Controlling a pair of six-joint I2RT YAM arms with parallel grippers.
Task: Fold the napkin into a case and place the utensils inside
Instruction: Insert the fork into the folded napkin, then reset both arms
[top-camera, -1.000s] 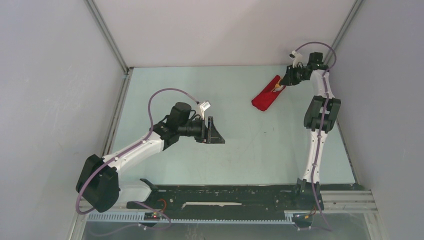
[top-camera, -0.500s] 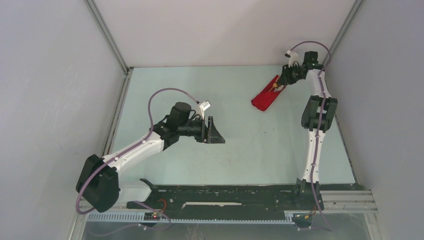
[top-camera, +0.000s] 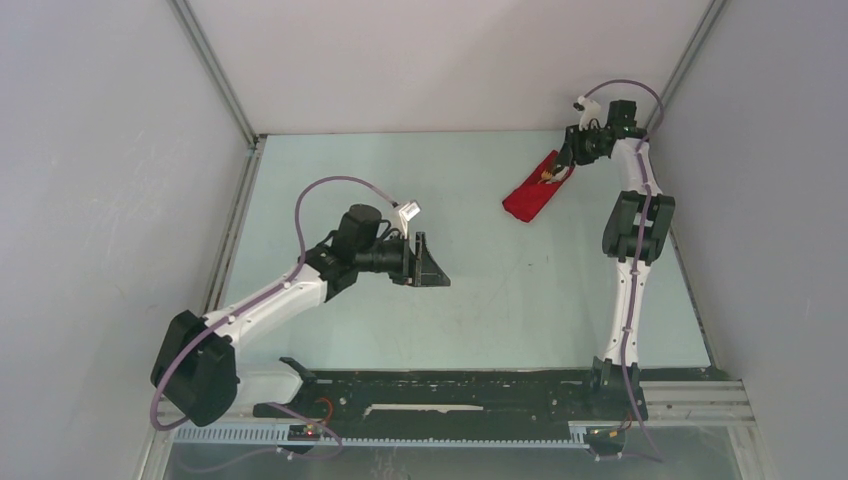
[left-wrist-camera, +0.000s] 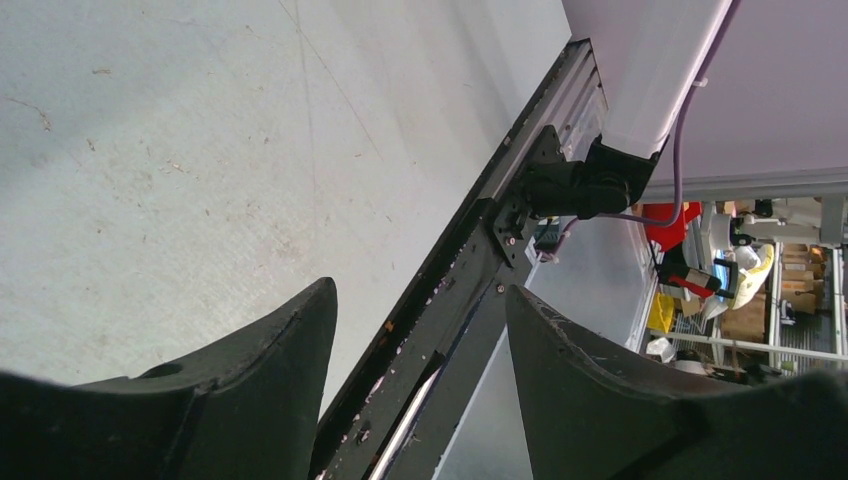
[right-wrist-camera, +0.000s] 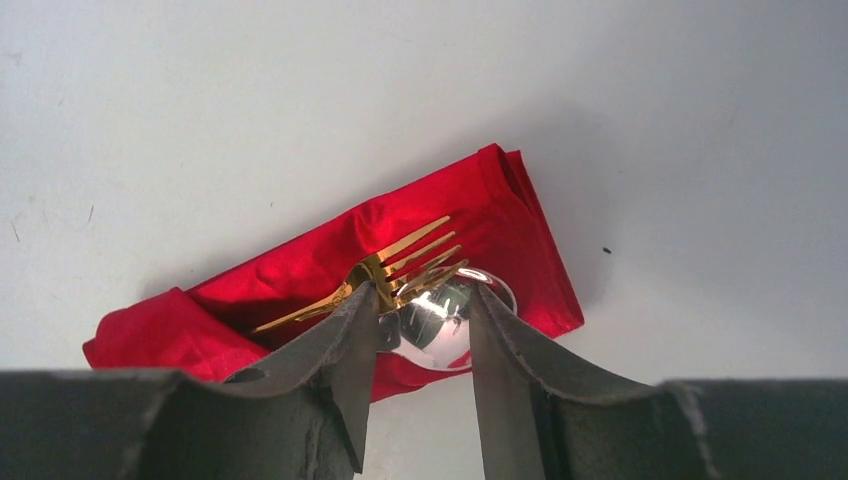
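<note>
The red napkin is folded into a narrow case (top-camera: 530, 195) that lies flat on the pale green table (top-camera: 400, 170), in the far right part, slanting from near-left to far-right. Everything else is placed from this case.

In the right wrist view, a gold fork (right-wrist-camera: 410, 250) and a shiny silver spoon (right-wrist-camera: 440, 315) lie on the case (right-wrist-camera: 300, 270). Their heads are exposed near one end and the fork's handle runs along its length. The fork's tines overlap the rim of the spoon's bowl. How far the handles go under the cloth cannot be made out.

The right gripper (right-wrist-camera: 422, 295) is at the case's far right end (top-camera: 568, 160). Its jaws are parted a moderate way and frame the spoon's bowl. Nothing looks pinched between them, though it is not clear whether the tips touch the utensils.

The left gripper (top-camera: 435, 270) hangs well apart from the case, to its near left. Its jaws are spread wide and empty (left-wrist-camera: 418, 295). Only bare tabletop and the black base rail (left-wrist-camera: 470, 260) show between them.
</note>
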